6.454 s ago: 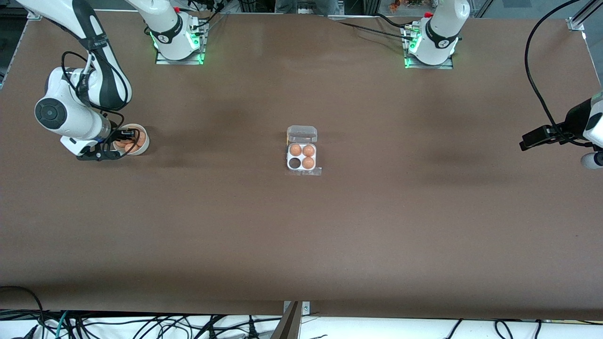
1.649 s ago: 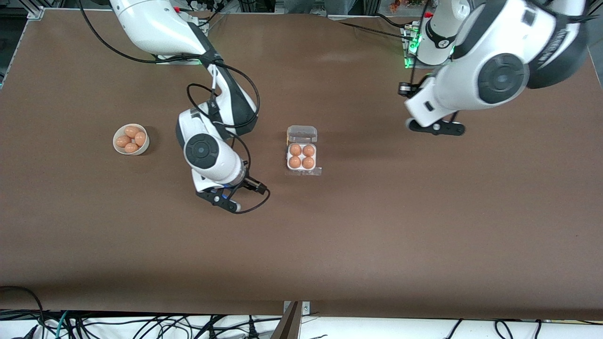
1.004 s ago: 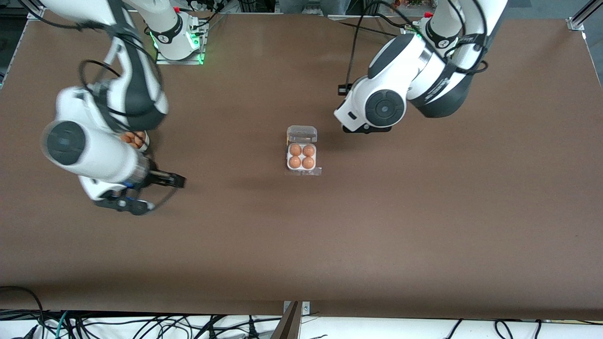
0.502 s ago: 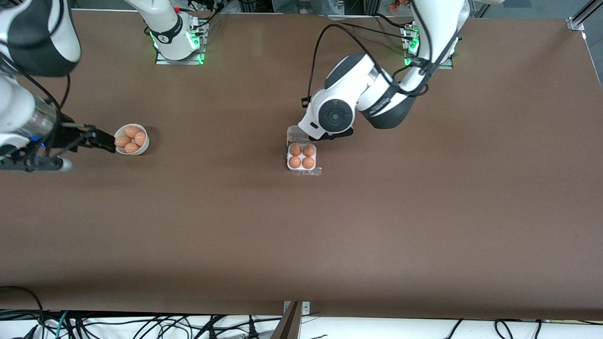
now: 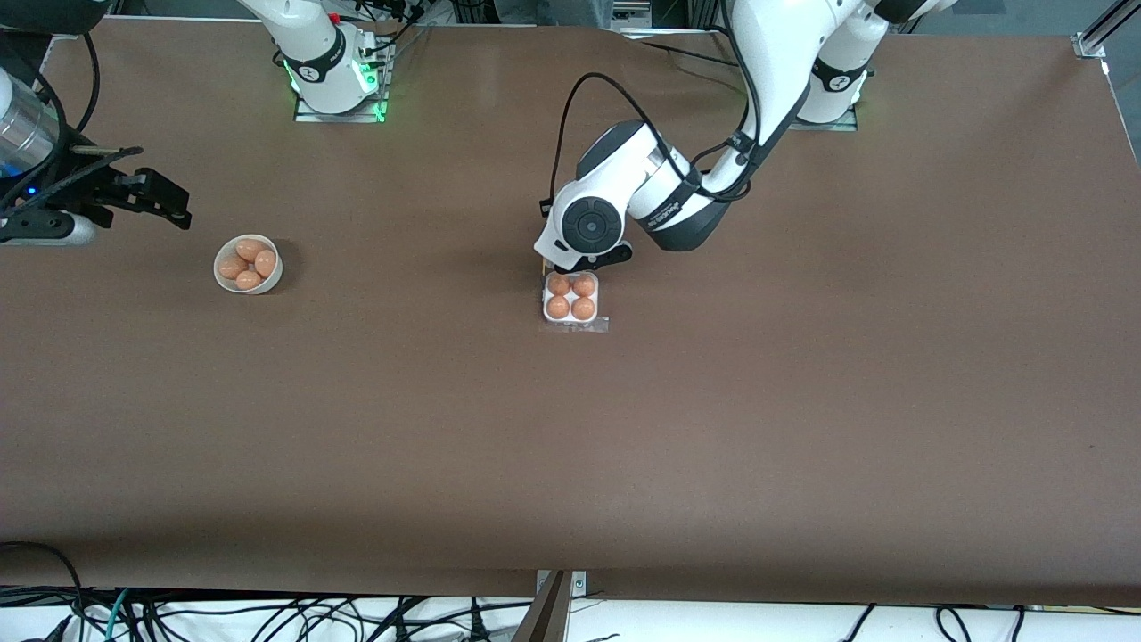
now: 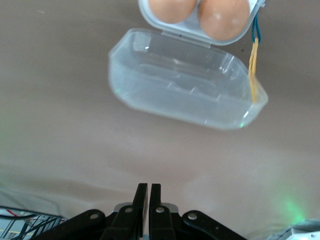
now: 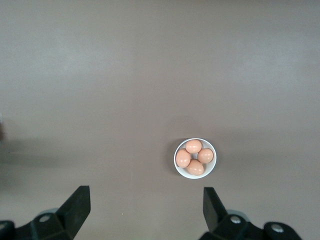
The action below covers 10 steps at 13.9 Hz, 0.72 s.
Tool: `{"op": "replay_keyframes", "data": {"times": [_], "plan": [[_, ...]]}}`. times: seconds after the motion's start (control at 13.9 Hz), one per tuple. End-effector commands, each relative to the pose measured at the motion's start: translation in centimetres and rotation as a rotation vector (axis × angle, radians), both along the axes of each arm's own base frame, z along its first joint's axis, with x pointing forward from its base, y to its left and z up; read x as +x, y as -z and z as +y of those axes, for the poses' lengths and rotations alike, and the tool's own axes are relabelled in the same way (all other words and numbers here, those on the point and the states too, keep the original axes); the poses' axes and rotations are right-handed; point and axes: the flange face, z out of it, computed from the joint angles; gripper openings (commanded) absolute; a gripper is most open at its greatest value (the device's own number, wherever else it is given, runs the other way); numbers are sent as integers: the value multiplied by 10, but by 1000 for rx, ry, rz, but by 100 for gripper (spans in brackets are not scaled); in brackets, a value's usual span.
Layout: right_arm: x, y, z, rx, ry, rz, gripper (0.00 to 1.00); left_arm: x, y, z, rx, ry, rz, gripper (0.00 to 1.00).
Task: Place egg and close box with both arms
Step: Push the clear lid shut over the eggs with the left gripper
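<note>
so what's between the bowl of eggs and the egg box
Only bare brown table lies between the bowl and the box, as the front view shows.

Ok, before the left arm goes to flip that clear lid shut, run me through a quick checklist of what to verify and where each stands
1. All four cells of the box hold eggs: ok.
2. Clear lid open and lying flat on the table, nothing on it: ok.
3. Left gripper over the table beside the lid, fingers together for a push: ok.
4. Left gripper touching the lid: not ok, a gap shows in the left wrist view.
5. Right gripper open and high over the right arm's end of the table, away from the box: ok.
6. Bowl of four spare eggs well apart from the box: ok.
</note>
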Motion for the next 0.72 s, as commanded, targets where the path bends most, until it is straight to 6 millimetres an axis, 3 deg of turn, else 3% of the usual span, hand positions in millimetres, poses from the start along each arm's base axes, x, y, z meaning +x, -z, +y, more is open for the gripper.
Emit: {"op": "replay_keyframes", "data": {"times": [0.0,0.65], "plan": [[-9,-2,-2,-5,-4,-15,100,11,5,-8,-12,-39,-38,8],[-1,10,2,-4,-5,10,100,56,19,18,-3,-110,-180,11]]}}
